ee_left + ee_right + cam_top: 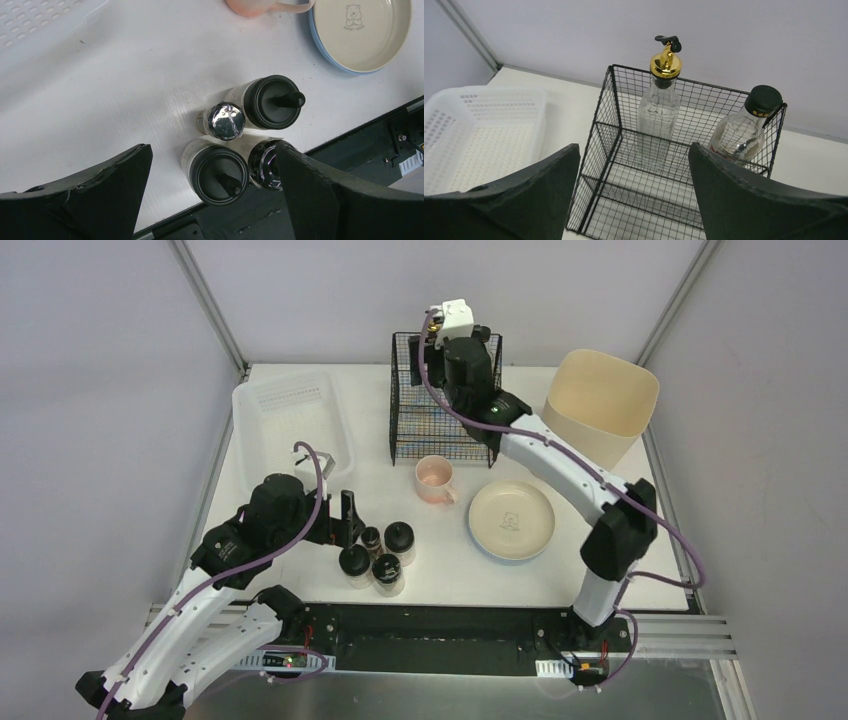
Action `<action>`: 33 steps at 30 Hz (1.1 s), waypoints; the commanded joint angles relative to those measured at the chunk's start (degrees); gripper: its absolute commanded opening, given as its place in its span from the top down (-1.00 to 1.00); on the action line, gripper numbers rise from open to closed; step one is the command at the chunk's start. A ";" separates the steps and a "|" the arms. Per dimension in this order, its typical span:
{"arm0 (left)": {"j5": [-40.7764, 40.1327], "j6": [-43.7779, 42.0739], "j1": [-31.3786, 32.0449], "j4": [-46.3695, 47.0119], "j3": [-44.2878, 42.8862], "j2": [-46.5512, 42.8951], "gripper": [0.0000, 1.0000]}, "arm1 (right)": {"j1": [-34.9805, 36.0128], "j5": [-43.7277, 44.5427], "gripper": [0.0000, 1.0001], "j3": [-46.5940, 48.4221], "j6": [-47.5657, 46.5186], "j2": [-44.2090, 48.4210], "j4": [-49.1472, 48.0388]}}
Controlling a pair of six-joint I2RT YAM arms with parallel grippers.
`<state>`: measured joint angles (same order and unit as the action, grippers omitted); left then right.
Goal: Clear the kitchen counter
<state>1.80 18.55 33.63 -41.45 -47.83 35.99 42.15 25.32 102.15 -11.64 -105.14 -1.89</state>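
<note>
The white kitchen counter (560,575) holds several spice jars with dark lids (377,555) near its front edge, a pink mug (435,480) and a cream plate (511,520). My left gripper (349,519) is open just left of the jars. In the left wrist view my left gripper (212,150) hangs over them, a black-lidded jar (219,174) between the fingers and a shiny-topped jar (266,164) at the right finger. My right gripper (634,148) is open and empty above the black wire rack (649,200); in the top view its dark fingers show left of the wrist.
The rack (410,425) holds a gold-spouted glass bottle (659,105) and a black-capped bottle (741,132) at its back. A white perforated tray (290,425) stands at the back left, a beige bin (600,405) at the back right. Grey walls enclose the counter.
</note>
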 commanded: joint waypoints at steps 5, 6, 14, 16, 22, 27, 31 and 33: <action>-4.71 -0.66 -0.58 -0.76 0.02 -1.04 -0.99 | 5.91 -2.09 -0.67 -14.10 2.55 17.79 7.70; -4.98 -0.60 -0.58 -0.74 0.00 -1.15 -0.99 | 6.67 -3.11 -0.68 -16.49 3.22 19.73 8.41; -8.26 -0.43 -0.58 -1.41 -0.24 -1.43 -0.99 | 13.58 -8.15 -0.74 -31.38 10.98 31.49 14.81; -9.52 -0.27 -0.58 -1.67 -0.37 -1.41 -0.99 | 16.88 -6.29 -0.74 -32.81 11.50 32.29 16.84; -11.58 0.24 -0.58 -2.14 -0.39 -1.64 -0.99 | 24.71 -2.71 -0.73 -35.92 17.39 31.76 17.69; -12.34 0.81 -0.58 -2.19 -0.27 -1.88 -0.99 | 27.35 -4.31 -0.74 -35.66 22.45 28.22 18.46; -12.89 0.96 -0.58 -2.27 -0.26 -1.94 -0.99 | 29.40 -3.10 -0.75 -35.56 25.21 24.85 17.06; -13.20 1.05 -0.58 -2.40 -0.36 -1.89 -0.99 | 29.76 -2.67 -0.75 -34.79 26.82 22.59 17.21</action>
<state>-9.28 18.85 33.63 -43.35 -47.83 34.48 70.72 20.75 65.95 9.98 -79.15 16.21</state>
